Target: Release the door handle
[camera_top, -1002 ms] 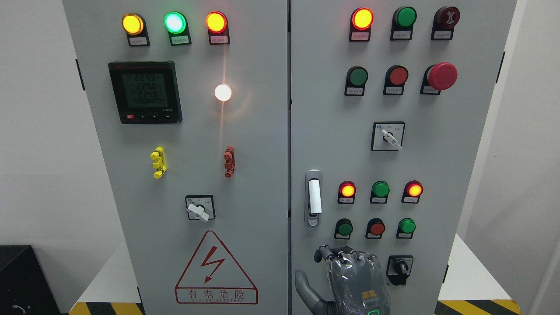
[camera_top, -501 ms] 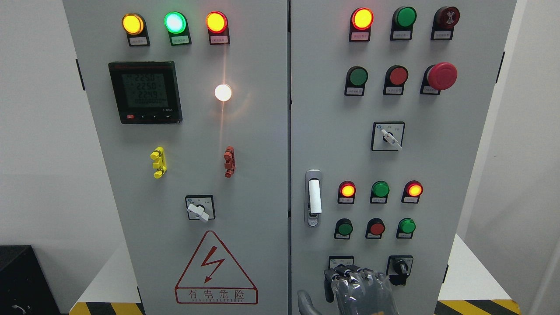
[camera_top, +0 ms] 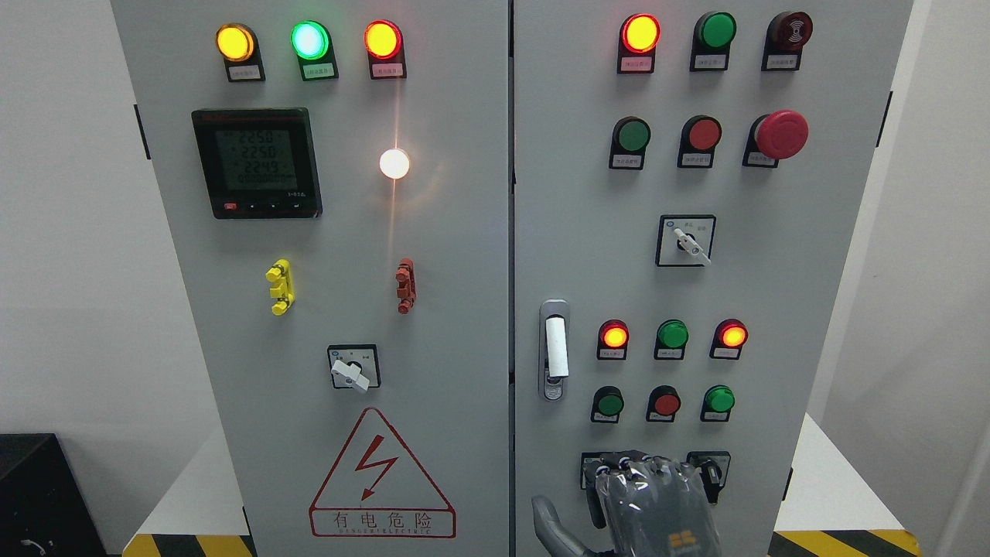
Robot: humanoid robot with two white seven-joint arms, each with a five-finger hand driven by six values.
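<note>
Electrical cabinet with both doors closed, one robot hand low in front of the right door, clear of the door handle.

On the left door [camera_top: 340, 255] sit three lit lamps along the top, a digital meter [camera_top: 257, 162], a glowing white lamp [camera_top: 394, 163], a yellow clip [camera_top: 279, 287], a red clip [camera_top: 404, 285], a rotary switch [camera_top: 354, 367] and a high-voltage warning triangle [camera_top: 380, 476]. Just right of the centre seam, on the right door [camera_top: 773, 294], the door handle [camera_top: 554, 350] stands upright in its recess with nothing touching it. Well below it and slightly to its right, the right hand [camera_top: 646, 503] rises from the bottom edge, back toward the camera, fingers curled and holding nothing, thumb [camera_top: 551, 526] stuck out to the left. Its knuckles cover part of a low selector switch [camera_top: 594, 468]; another selector [camera_top: 710, 470] sits just beside it. Further right, a red emergency stop button [camera_top: 781, 134] sits high on that door.
</note>
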